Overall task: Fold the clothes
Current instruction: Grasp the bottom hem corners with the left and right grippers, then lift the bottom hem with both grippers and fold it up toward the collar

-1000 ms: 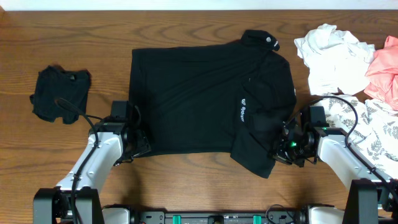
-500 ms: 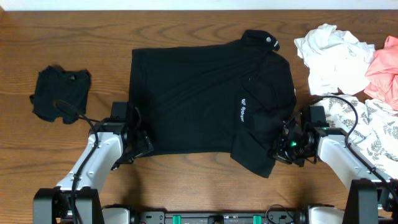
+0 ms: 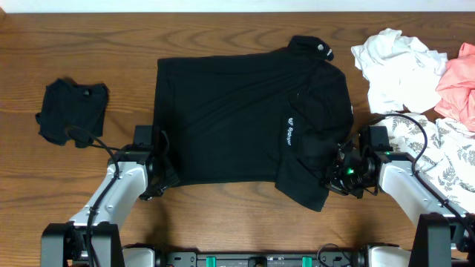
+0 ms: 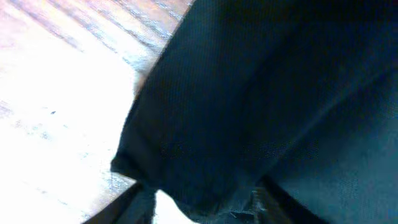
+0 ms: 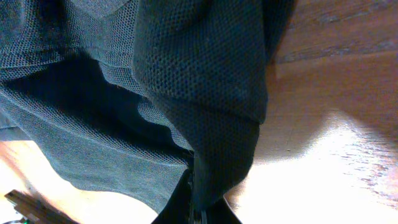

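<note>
Black shirt (image 3: 237, 111) lies spread, right gripper (image 3: 331, 180) clamping perhaps its sleeve; left gripper (image 3: 165, 178) not shut, whether it is closing unclear.

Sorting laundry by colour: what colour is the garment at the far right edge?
The garment is pink, clearest in the overhead view.

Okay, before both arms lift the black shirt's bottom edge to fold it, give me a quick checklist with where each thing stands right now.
1. Hold of the right gripper on the black shirt: ok, fabric is pinched between its fingers in the wrist view.
2. Hold of the left gripper on the hem corner: not yet, and I cannot tell whether the jaws are closing.
3. Shirt body flat on the table: ok, though the sleeve by the right gripper is folded over.
4. The small black garment apart from the shirt: ok.
5. The white garment, pink garment and leaf-print garment apart from the shirt: ok.
</note>
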Controlling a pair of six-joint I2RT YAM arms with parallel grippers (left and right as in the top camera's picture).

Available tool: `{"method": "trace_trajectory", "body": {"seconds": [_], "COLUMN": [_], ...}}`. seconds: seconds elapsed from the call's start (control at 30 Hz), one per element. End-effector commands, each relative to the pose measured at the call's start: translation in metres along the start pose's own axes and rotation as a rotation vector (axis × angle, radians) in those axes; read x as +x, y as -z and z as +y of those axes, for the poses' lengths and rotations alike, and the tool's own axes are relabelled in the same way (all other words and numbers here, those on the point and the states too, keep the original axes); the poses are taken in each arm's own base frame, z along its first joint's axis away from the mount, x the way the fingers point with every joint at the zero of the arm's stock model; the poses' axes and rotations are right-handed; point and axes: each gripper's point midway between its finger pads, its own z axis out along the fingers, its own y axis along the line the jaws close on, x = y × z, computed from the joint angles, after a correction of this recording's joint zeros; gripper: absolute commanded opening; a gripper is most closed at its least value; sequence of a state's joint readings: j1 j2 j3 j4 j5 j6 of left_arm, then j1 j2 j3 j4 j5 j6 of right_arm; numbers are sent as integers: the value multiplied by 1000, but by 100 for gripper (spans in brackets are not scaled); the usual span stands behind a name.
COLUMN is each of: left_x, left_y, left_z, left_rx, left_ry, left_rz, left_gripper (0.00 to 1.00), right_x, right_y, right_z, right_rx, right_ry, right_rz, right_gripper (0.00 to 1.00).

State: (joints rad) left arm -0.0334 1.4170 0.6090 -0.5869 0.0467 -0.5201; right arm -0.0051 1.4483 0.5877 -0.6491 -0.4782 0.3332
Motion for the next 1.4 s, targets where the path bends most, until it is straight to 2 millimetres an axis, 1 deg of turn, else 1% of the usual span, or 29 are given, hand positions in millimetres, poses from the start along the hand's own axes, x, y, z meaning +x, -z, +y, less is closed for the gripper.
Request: {"method": "trace_trajectory", "body": {"seconds": [0.0,0.03,0.1,0.13,0.17,0.33,0.43,0.57,0.63,0.77,0.87,0.93,1.0,1.17,1.37], "left_x": [8,8,8,8,7,2,-4,-12,-15,-25,-32,-36,-41,-55,-83], "left_y": [-5,-5,-5,-5,-5,0,7,19,23,34,40,43,46,51,65], "left_z": [5,5,5,5,5,2,-2,-7,-8,-5,-4,-6,-8,-17,-35], "left_rx": [-11,-11,-11,-11,-10,4,24,54,64,48,43,54,62,100,179], "left_ry": [3,3,2,2,-2,-44,-51,-50,-49,-45,-41,-39,-36,-32,-25], "left_rz": [27,27,27,26,26,4,-30,-79,-101,-167,-210,-234,-261,-321,-446], "left_gripper": [38,31,19,10,6,6,6,6,6,6,6,6,7,7,7], "right_x": [3,3,3,3,3,1,-7,-25,-36,-59,-72,-79,-86,-93,-101], "right_y": [-2,-2,-2,-2,-2,1,8,28,42,72,88,95,99,103,108], "right_z": [3,3,3,3,3,15,31,61,76,100,112,115,114,113,113], "right_rx": [-7,-7,-7,-7,-8,-66,-125,-215,-243,-265,-271,-259,-233,-215,-221], "right_ry": [3,2,2,3,3,71,148,258,306,370,402,407,390,383,362], "right_rz": [8,8,8,8,8,8,-9,-63,-105,-202,-259,-287,-310,-339,-373], "right_gripper": [1,1,1,1,1,1,1,1,1,1,1,1,1,1,1]}}
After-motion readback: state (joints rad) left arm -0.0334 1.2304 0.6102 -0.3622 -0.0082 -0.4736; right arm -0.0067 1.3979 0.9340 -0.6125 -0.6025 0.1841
